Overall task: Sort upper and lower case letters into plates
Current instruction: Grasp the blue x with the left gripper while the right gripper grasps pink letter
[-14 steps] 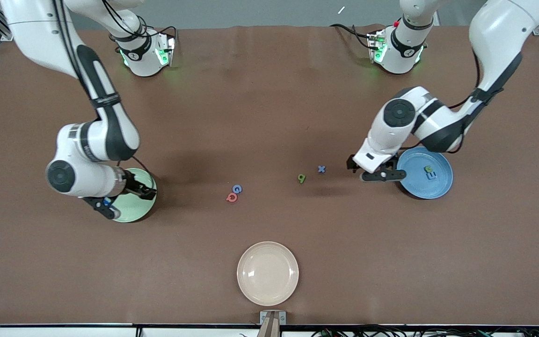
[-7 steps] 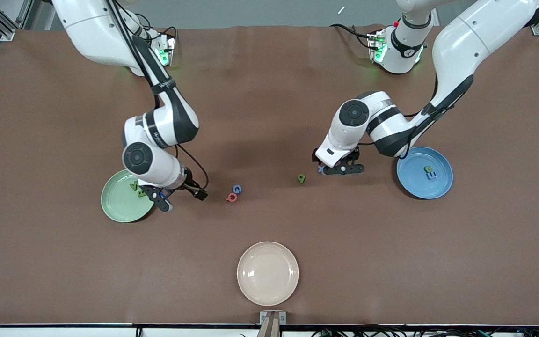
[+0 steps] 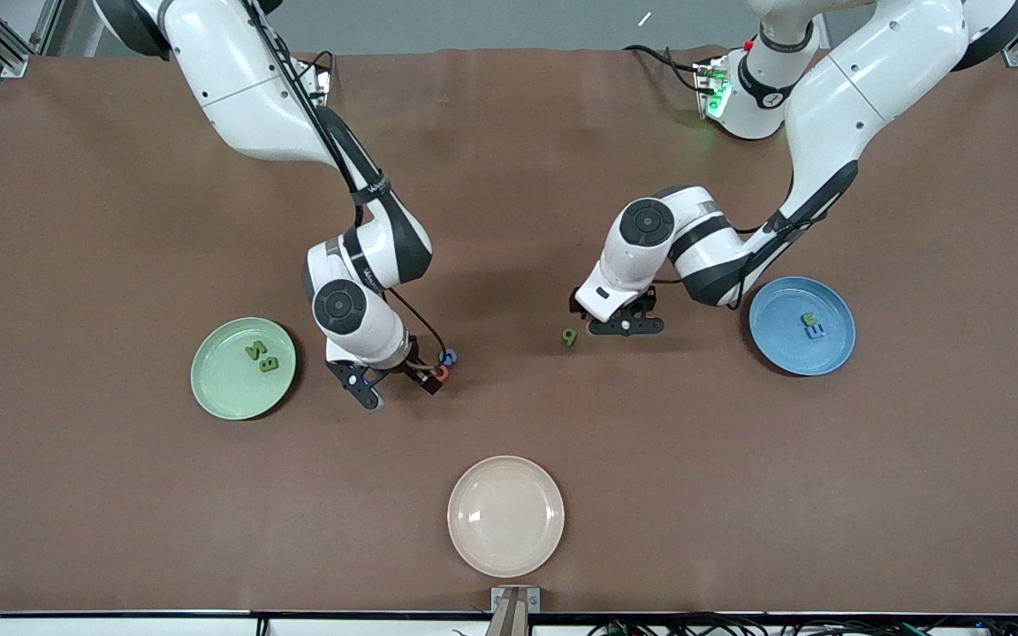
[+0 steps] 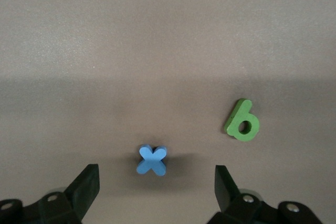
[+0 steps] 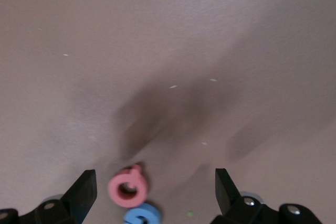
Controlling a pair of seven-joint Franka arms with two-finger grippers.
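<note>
Two green letters (image 3: 262, 357) lie in the pale green plate (image 3: 226, 384) toward the right arm's end. The blue plate (image 3: 783, 344) toward the left arm's end holds a green letter (image 3: 810, 319) and a blue one (image 3: 816, 332). My right gripper (image 3: 398, 384) hangs open over a red letter (image 3: 439, 373) and a blue letter (image 3: 448, 357); in the right wrist view the red letter (image 5: 127, 188) and the blue letter (image 5: 143, 216) lie between the fingers of the right gripper (image 5: 155, 179). My left gripper (image 3: 617, 320) is open low over a blue x (image 4: 152, 160). A green letter (image 3: 569, 336) lies beside it.
A cream-white plate (image 3: 505, 516) with nothing in it sits near the table's front edge, nearer the camera than the loose letters. Bare brown table lies between the plates.
Both arms swung from over their plates toward the table's middle. The right gripper came to the red and blue letters, the left to the blue x. Both stay open.
</note>
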